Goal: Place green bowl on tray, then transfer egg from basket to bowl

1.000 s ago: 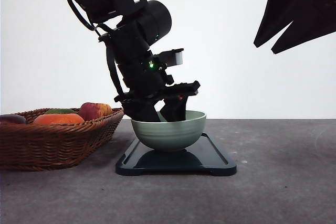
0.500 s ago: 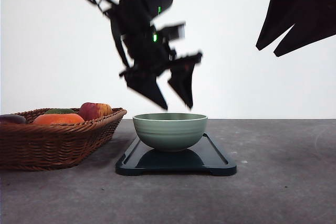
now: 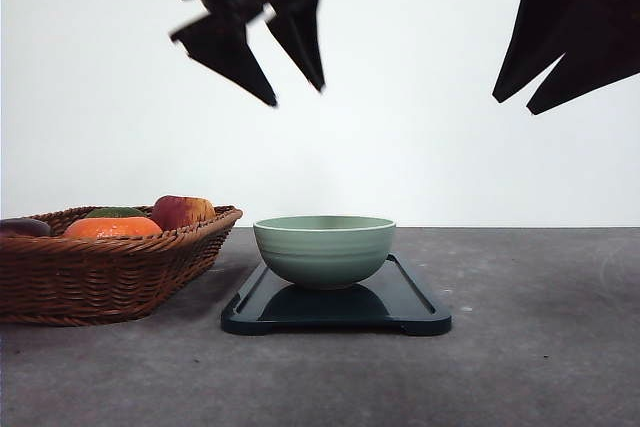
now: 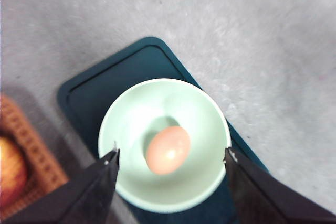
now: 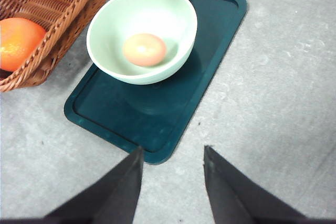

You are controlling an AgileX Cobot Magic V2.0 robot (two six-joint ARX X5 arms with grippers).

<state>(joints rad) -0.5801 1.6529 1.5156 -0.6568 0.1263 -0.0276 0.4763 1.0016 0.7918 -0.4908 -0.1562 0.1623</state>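
- Egg lies loose at the bottom of the green bowl, centre of the front frame; nothing touches it. By the look of it, both task steps are done.
- Basket, lower left of the front frame, holds an orange fruit and an apple, close beside the bowl.
- Tray, lower centre, carries the bowl towards its basket-side end, the bowl seated flat and upright.
- Left gripper, upper left-centre, hangs high above the bowl, fingers spread and empty: likely released and clear.
- Right gripper, upper right, is parked apart from the work, fingers parted, nothing between them.
- Front view hides the egg behind the bowl wall; the left wrist view looks straight down and shows it between the spread fingertips. The right wrist view adds the bare end of the tray.
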